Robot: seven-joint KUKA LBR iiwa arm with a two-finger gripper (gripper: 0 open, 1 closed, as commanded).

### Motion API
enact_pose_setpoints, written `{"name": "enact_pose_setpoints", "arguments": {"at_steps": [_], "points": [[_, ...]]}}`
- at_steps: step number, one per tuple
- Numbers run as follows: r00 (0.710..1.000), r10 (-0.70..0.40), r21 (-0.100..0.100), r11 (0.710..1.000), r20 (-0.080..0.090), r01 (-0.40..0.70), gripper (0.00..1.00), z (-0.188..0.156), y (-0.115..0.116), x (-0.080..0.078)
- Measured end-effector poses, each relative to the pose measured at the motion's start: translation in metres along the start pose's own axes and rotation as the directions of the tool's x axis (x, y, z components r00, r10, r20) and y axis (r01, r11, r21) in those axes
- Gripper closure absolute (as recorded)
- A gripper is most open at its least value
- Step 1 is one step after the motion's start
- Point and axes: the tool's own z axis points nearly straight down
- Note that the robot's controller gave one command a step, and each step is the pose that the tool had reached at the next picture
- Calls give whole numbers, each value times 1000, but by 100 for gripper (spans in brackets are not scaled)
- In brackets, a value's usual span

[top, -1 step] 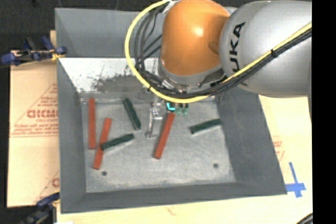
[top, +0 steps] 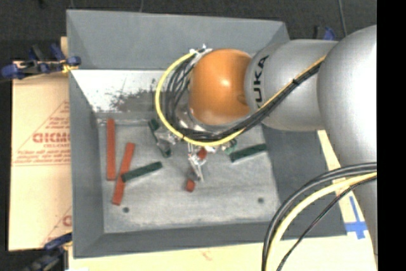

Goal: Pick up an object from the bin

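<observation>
gripper hovers by a stubby red block; its long axis and the jaws' state unclear

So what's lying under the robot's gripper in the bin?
A small red block lies just by the gripper. A green stick pokes out beneath the arm, which hides the rest.
</observation>
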Motion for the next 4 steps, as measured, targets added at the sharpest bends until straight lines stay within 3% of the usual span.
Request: {"name": "enact_pose_setpoints", "arguments": {"at_steps": [1, 2, 3, 4], "points": [[961, -277, 0, 961, -2, 277, 0, -30, -8, 24], [826, -563, -1, 826, -2, 563, 0, -45, -40, 41], [664, -748, 1, 664, 0, 748, 0, 0, -27, 23], [668, -744, 3, 668, 2, 744, 0, -3, -28, 21]]}}
